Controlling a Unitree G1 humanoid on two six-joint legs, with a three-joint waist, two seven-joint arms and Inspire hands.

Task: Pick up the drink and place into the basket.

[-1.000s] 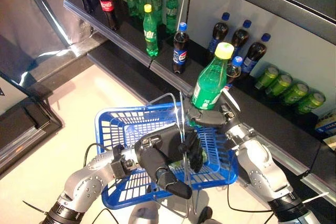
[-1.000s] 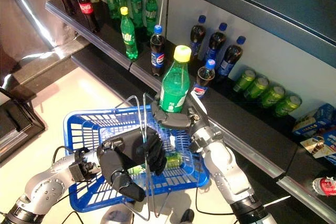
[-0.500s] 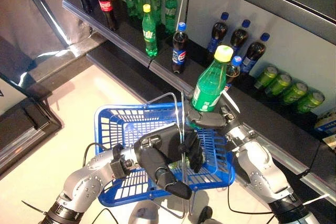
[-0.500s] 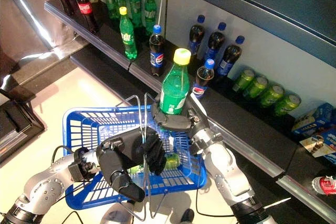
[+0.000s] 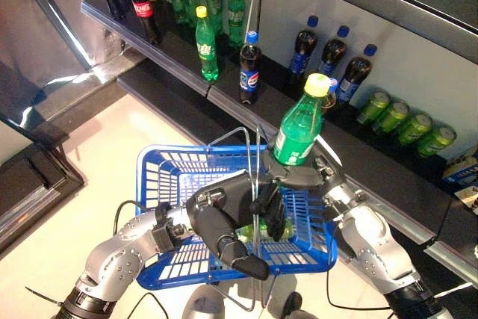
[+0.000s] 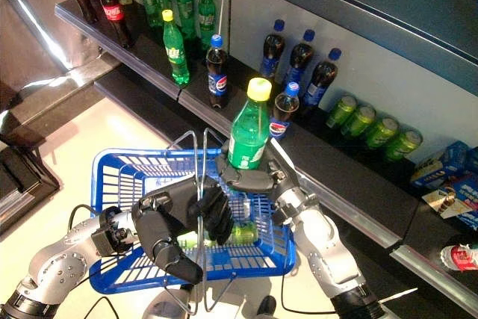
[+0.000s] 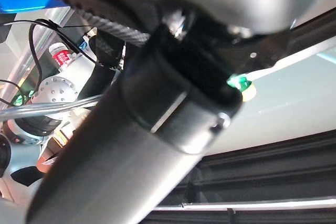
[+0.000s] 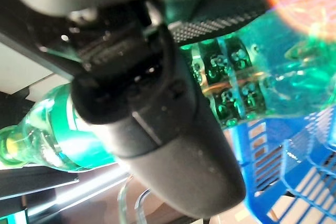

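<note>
My right hand [image 5: 302, 177] is shut on a green drink bottle [image 5: 299, 123] with a yellow cap, held upright over the far right part of the blue basket [image 5: 160, 181]. The right wrist view shows the same green bottle [image 8: 236, 90] pressed against the hand. My left hand [image 5: 224, 218] grips the basket's wire handles [image 5: 254, 184] and holds the basket in the air. Another green bottle [image 6: 243, 231] lies on the basket's floor, partly hidden by my left hand.
A dark shelf [image 5: 187, 69] runs behind the basket with green, cola and blue-capped bottles [image 5: 249, 69] standing on it. Several green cans [image 5: 407, 126] lie further right. Pale floor [image 5: 89, 162] is below the basket, a dark ledge at left.
The green bottle and my right hand have sunk slightly toward the basket. The whole picture has shifted a little, so the camera moved.
</note>
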